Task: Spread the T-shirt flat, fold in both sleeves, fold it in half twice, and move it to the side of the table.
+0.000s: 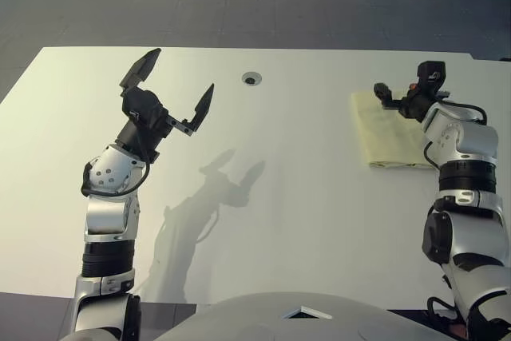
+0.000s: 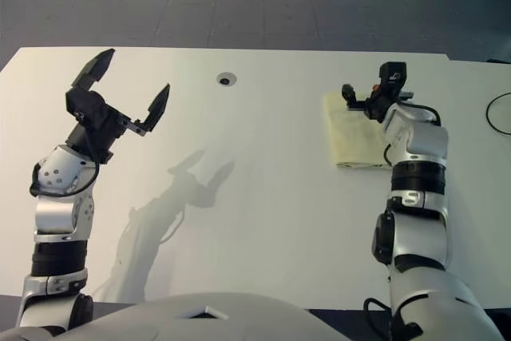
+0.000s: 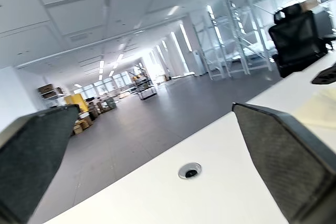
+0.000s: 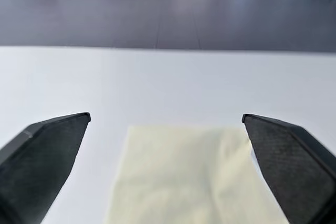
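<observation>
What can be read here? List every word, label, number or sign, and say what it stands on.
No text can be read in any view.
T-shirt: plain, no print showing.
Table: no label or mark.
Boxes in the room behind: any print is too small and blurred to read.

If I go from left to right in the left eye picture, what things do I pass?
Left gripper, held open above the tabletop → small round hole → folded yellow T-shirt. The right gripper is above the T-shirt and overlaps it, so it has no separate place in the order.
</observation>
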